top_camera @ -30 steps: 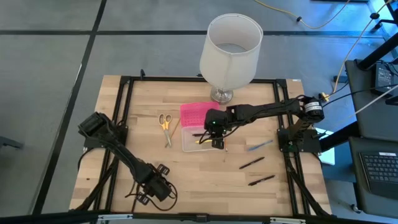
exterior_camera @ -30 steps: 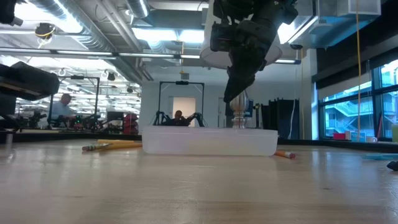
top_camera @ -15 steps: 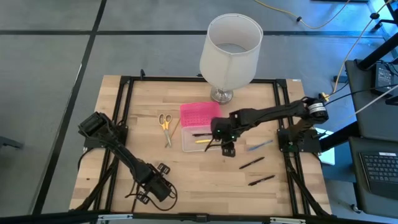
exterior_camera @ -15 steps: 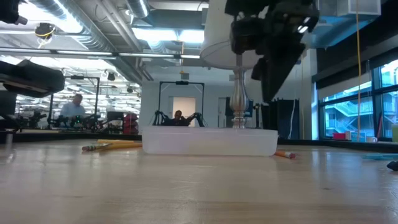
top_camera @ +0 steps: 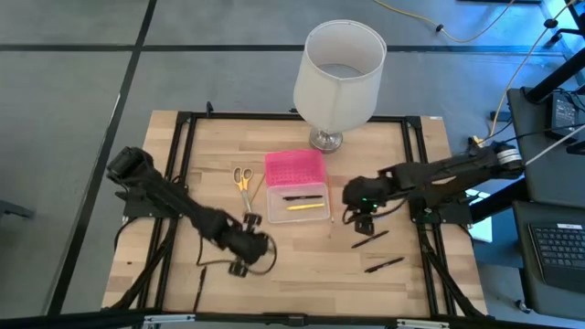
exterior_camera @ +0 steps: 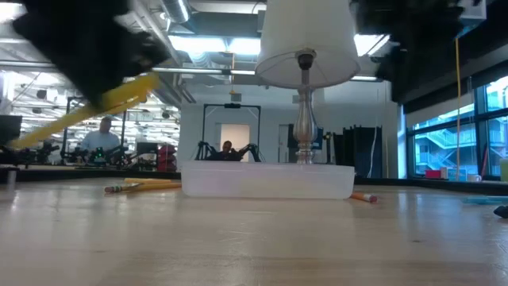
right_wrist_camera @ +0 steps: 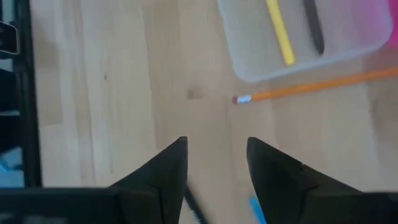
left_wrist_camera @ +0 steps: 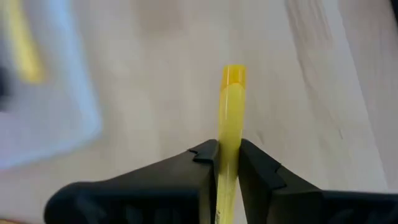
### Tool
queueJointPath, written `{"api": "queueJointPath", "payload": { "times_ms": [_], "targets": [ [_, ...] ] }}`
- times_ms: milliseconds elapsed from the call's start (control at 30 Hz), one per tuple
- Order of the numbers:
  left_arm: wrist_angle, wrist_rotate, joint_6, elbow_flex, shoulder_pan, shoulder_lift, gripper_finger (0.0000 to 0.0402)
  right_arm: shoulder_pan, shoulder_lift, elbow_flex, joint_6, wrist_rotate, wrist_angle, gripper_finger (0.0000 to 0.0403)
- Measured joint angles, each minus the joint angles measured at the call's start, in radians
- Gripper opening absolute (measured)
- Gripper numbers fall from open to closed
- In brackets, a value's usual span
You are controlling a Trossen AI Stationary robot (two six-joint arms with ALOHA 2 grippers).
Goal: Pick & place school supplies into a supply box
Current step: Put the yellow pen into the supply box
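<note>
Pinching a yellow pencil point(left_wrist_camera: 229, 124) in our left gripper point(left_wrist_camera: 227, 163), we hover near the supply box point(top_camera: 298, 206); our right gripper point(right_wrist_camera: 216, 163) hangs spread above the table point(right_wrist_camera: 124, 99).

Left claw point(top_camera: 245, 245) moved up near the supply box point(top_camera: 298, 203), now pinching a yellow pencil point(left_wrist_camera: 229, 134). Right claw point(top_camera: 360, 219) pulled away from the box, toward the black pens point(top_camera: 370, 239).

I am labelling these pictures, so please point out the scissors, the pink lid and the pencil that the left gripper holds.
scissors point(top_camera: 241, 177): high view, on the yellow handles.
pink lid point(top_camera: 294, 167): high view, on the middle of the lid.
pencil point(left_wrist_camera: 230, 118): left wrist view, on the yellow shaft just beyond the fingers.
</note>
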Motion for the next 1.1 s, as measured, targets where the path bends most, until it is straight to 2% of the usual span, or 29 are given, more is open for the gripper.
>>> {"api": "queueJointPath", "payload": {
  "times_ms": [233,333,433,533,733,1100],
  "targets": [
    [0.199,-0.031,0.126,0.001,0.233,-0.041,0.0039,0.065,-0.118,-0.203,0.069,-0.006,0.149,0.0169],
    [0.290,0.005,0.153,0.002,0.316,-0.021,0.0034,0.088,-0.133,-0.247,0.114,-0.007,0.185,0.0169],
    [0.339,0.062,0.261,0.002,0.371,0.010,0.0032,0.105,-0.135,-0.264,0.142,-0.008,0.183,0.0169],
    [0.372,0.090,0.297,0.002,0.416,0.046,0.0037,0.119,-0.130,-0.264,0.144,-0.008,0.193,0.0169],
    [0.387,0.132,0.215,0.002,0.488,0.132,0.0039,0.143,-0.130,-0.264,0.128,0.003,0.197,0.0169],
    [0.411,0.180,0.214,0.004,0.498,0.196,0.0040,0.209,-0.094,-0.263,0.062,0.086,0.196,0.0169]
  ]
}}
